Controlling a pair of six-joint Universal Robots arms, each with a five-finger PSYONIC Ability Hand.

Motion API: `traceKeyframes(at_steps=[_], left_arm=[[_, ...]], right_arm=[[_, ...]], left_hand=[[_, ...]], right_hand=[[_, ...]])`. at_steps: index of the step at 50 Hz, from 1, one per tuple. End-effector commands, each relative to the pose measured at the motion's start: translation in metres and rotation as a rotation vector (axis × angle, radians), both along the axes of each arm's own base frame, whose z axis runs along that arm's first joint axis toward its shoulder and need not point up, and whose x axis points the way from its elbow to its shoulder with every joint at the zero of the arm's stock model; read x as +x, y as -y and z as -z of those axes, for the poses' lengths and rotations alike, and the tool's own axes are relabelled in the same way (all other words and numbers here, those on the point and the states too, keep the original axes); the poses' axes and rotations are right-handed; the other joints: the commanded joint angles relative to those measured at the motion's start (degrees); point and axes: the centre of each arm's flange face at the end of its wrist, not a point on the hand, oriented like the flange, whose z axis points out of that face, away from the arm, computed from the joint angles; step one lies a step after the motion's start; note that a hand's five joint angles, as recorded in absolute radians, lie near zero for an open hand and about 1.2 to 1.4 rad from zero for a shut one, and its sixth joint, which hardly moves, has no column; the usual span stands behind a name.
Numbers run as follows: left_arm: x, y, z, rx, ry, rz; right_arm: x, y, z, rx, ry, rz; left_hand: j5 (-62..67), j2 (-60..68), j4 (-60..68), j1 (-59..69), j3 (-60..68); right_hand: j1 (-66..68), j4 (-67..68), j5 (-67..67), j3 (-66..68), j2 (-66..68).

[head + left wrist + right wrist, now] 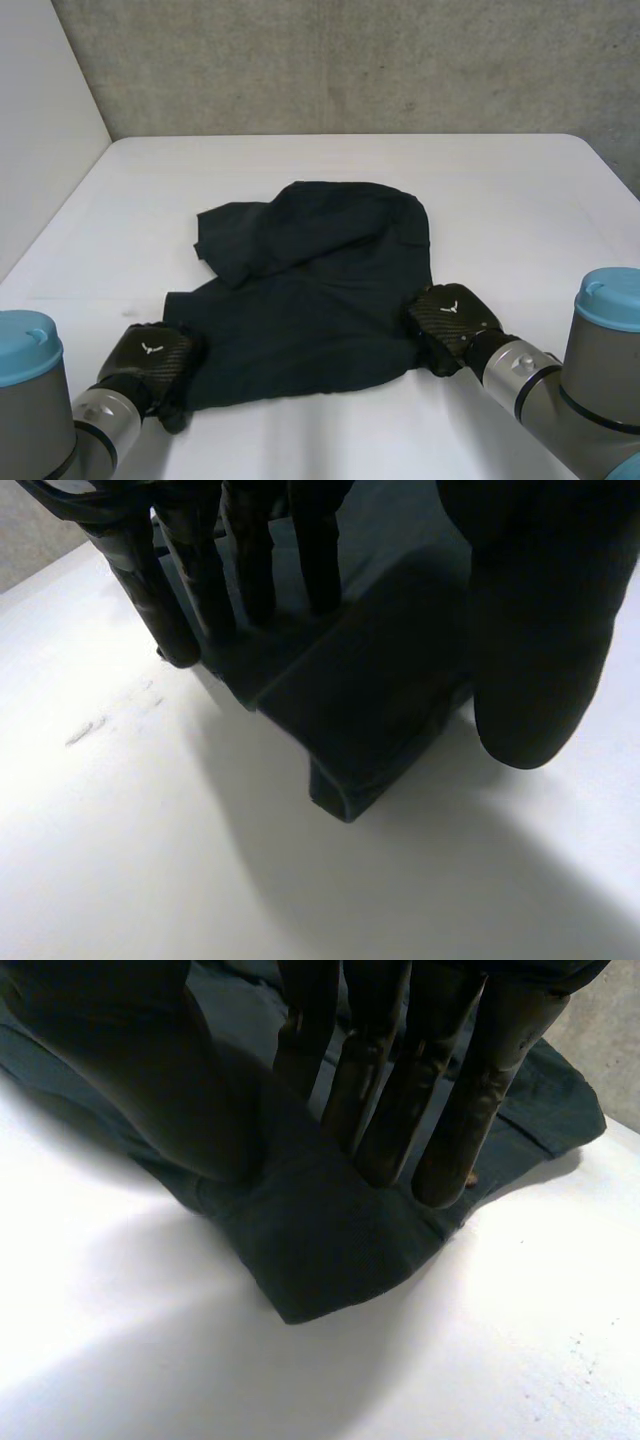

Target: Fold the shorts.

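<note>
The dark shorts lie in the middle of the white table, spread wide but not flat. Seen from the head camera, a loose flap is turned over on itself at about 10 o'clock of the cloth, and the far part towards 1 o'clock is rounded and rumpled. The left hand sits on the near corner at roughly 7 o'clock of the shorts, at the end of the left arm. The right hand is on the side edge at about 4 o'clock, reaching in from the right arm. A grey wall stands beyond the table at 12 o'clock. From that height only the backs of both hands show, so the grip cannot be read there; the wrist cameras show it. In the left wrist view the fingers come down nearly straight with their tips on the cloth, and the thumb sits opposite them. A thick folded corner of the shorts is caught between fingers and thumb, and its hem stands a little off the table with shade beneath it. In the right wrist view the fingers are close together with their tips pressed into the cloth, and the thumb bears on it from the other side. A rounded bulge of fabric is nipped between them, and its free corner juts out past the fingertips onto the bare table. The head view gives the whole lie of the shorts, which neither wrist view does.
</note>
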Motion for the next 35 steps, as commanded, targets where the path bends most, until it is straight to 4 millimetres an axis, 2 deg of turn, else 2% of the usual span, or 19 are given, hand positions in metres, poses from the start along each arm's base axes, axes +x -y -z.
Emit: traceKeyframes(at_steps=[1,5,12,15,19,20,22,23,26,27,29,31,35], left_arm=[[-0.003,0.008,-0.001,-0.049,-0.02,0.0],[-0.004,0.012,-0.001,-0.064,-0.023,-0.002],[-0.007,0.015,-0.001,-0.067,-0.025,0.002],[-0.008,0.014,-0.005,-0.076,-0.03,0.008],[-0.008,0.014,-0.028,-0.147,-0.056,0.013],[-0.009,0.014,-0.035,-0.165,-0.065,0.014],[-0.008,0.011,-0.056,-0.211,-0.084,0.017],[-0.008,0.009,-0.064,-0.228,-0.093,0.019],[-0.008,0.003,-0.1,-0.3,-0.128,0.027],[-0.008,0.001,-0.109,-0.319,-0.137,0.033],[-0.009,-0.005,-0.132,-0.358,-0.16,0.048],[-0.01,-0.008,-0.144,-0.374,-0.174,0.064],[-0.013,-0.007,-0.156,-0.354,-0.174,0.094]], right_arm=[[-0.002,0.006,-0.002,-0.025,0.005,0.024],[-0.002,0.006,-0.002,-0.024,0.003,0.039],[-0.002,0.005,-0.003,-0.025,-0.004,0.044],[-0.001,0.006,-0.008,-0.041,-0.008,0.045],[-0.002,0.006,-0.035,-0.085,-0.003,0.051],[-0.003,0.005,-0.051,-0.108,-0.005,0.053],[-0.004,0.003,-0.069,-0.133,-0.007,0.054],[-0.005,0.002,-0.085,-0.155,-0.008,0.054],[-0.006,-0.001,-0.108,-0.188,-0.009,0.05],[-0.006,-0.003,-0.123,-0.211,-0.012,0.045],[-0.007,-0.005,-0.14,-0.239,-0.014,0.041],[-0.009,-0.007,-0.161,-0.269,-0.028,0.044],[-0.012,-0.01,-0.177,-0.26,-0.078,0.044]], left_hand=[[14.6,14.6,14.7,14.3,14.8],[24.1,24.1,24.3,23.8,24.3],[56.9,56.9,57.1,56.6,57.1],[57.1,57.1,57.3,56.8,57.3],[57.1,57.1,57.3,56.8,57.3],[57.1,57.1,57.3,56.8,57.3],[57.1,57.1,57.3,56.8,57.3],[57.1,57.1,57.3,56.8,57.3],[57.1,57.1,57.3,56.8,57.3],[57.1,57.1,57.3,56.8,57.3],[57.1,57.1,57.3,56.8,57.3],[57.1,57.1,57.3,56.8,57.3],[57.1,57.1,57.3,56.8,57.3]], right_hand=[[26.5,12.2,15.1,13.7,13.6],[26.5,12.2,15.1,13.7,13.6],[26.5,12.2,15.1,13.7,13.6],[26.5,12.2,15.1,13.7,13.6],[26.5,12.2,15.1,13.7,13.6],[26.5,12.2,15.1,13.7,13.6],[26.5,12.2,15.1,13.7,13.6],[26.5,12.2,15.1,13.7,13.6],[26.5,12.2,15.1,13.7,13.6],[26.5,12.2,15.1,13.7,13.6],[26.5,12.2,15.1,13.7,13.6],[26.5,12.2,15.1,13.7,13.6],[26.5,12.2,15.1,13.7,13.6]])
